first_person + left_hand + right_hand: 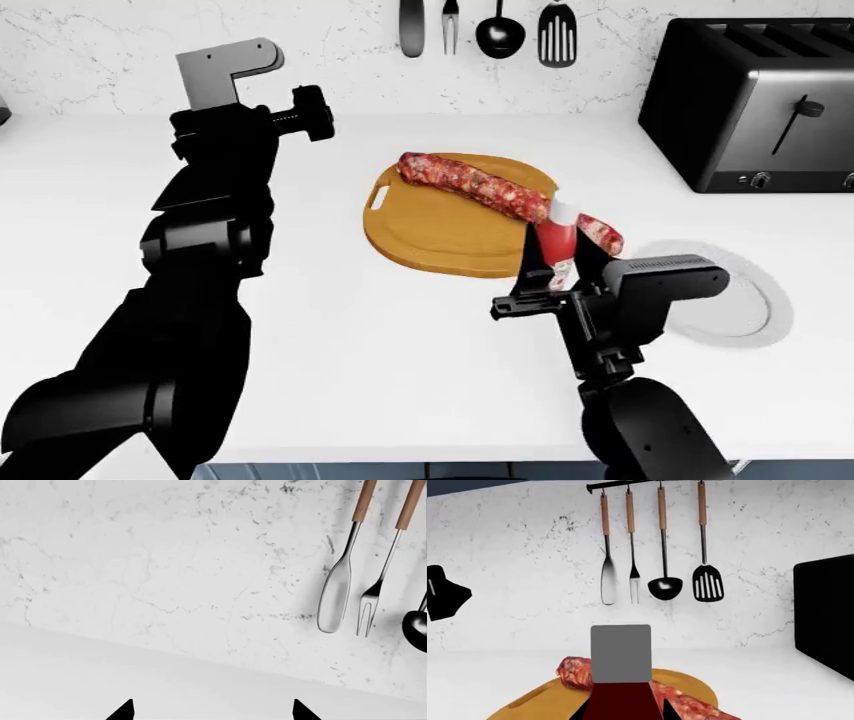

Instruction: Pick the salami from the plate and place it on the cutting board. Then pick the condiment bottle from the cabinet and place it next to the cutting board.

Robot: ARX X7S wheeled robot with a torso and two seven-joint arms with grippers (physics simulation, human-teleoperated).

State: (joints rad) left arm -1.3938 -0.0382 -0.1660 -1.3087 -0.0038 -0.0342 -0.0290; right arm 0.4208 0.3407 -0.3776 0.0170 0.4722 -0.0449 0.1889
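Low, the right tool (558, 283) grips the condiment bottle (557, 240) upright.

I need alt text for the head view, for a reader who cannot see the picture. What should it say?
The right gripper holds a red condiment bottle upright at the near right edge of a wooden cutting board, where a long salami lies across the board and overhangs it. An empty white plate sits to the right on the white counter; the left arm is raised at left.

My black right gripper (561, 285) holds a red squeeze bottle (555, 240), white-capped. Behind it — a mottled dark red, white-flecked salami (487, 187) on a tan-orange wooden board (434, 230). Plain white round plate (747, 305); white marble wall (167, 555) — grey-veined; black toaster (747, 100).
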